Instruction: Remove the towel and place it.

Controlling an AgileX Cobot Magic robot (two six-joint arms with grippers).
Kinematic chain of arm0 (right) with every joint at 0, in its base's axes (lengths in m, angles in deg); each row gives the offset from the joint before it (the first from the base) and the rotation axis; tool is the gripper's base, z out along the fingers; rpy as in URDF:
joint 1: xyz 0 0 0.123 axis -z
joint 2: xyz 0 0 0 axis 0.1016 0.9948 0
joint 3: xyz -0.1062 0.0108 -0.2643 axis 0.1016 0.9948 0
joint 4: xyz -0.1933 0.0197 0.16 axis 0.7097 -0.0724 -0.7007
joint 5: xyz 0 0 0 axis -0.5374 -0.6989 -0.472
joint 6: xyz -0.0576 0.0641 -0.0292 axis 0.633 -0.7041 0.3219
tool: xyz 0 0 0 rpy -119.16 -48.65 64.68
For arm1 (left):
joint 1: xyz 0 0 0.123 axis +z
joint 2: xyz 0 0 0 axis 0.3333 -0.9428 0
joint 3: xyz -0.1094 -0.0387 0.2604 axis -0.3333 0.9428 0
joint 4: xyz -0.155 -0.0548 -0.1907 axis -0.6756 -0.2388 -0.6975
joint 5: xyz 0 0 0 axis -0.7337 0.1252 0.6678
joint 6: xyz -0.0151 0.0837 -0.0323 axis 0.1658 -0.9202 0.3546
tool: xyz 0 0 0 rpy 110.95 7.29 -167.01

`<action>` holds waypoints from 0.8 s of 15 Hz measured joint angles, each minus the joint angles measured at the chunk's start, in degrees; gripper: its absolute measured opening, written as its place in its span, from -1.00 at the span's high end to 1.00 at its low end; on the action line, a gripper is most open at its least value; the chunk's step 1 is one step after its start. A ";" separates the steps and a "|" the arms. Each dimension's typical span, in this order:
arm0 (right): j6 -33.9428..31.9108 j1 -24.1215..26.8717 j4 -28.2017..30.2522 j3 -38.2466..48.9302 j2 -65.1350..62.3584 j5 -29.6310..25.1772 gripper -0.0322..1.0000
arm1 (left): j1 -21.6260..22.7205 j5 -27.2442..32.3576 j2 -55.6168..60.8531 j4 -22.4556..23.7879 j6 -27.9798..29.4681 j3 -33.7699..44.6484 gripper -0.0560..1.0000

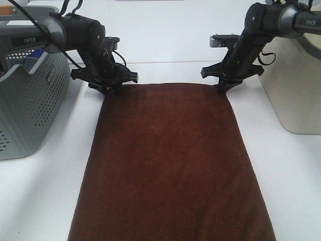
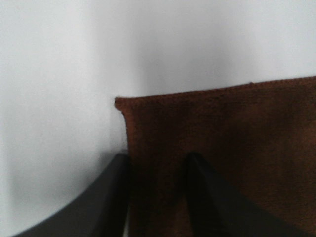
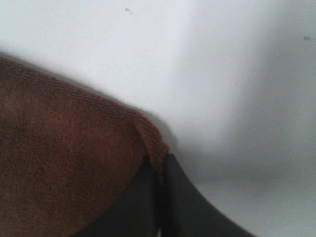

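The towel (image 1: 170, 160), a large dark reddish-brown cloth, lies flat on the white table and runs from the arms down past the near edge of the exterior high view. My left gripper (image 1: 114, 89) is at its far left corner. In the left wrist view the towel's (image 2: 222, 138) corner strip lies between the two fingers of the left gripper (image 2: 158, 165), which stand apart. My right gripper (image 1: 220, 89) is at the far right corner. Its fingers (image 3: 160, 163) are pressed together on a raised fold of the towel's (image 3: 64, 163) edge.
A grey perforated basket (image 1: 25, 100) stands at the left with something blue (image 1: 35, 55) inside. A beige container (image 1: 296, 90) stands at the right. White table (image 1: 165, 45) stretches behind the towel.
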 joint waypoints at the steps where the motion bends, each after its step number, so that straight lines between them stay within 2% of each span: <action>1: 0.00 0.00 0.00 0.00 0.00 0.00 0.94 | 0.00 -0.40 -0.06 0.06 0.06 0.00 0.45; 2: 0.00 0.00 0.00 0.00 0.00 0.00 0.94 | -0.06 -0.80 -0.06 -0.17 -0.17 0.00 0.70; 3: 0.00 0.00 0.00 0.00 0.00 0.00 0.94 | -0.11 -1.38 -0.11 -0.17 -0.80 0.00 0.85; 9: 0.00 0.00 2.23 -3.04 0.86 0.69 0.94 | -0.11 -7.22 -0.46 1.78 -1.43 0.00 0.87; 12: 0.00 0.00 3.04 -4.93 0.86 4.70 0.94 | -0.11 -11.92 -0.57 6.30 0.92 -1.83 0.87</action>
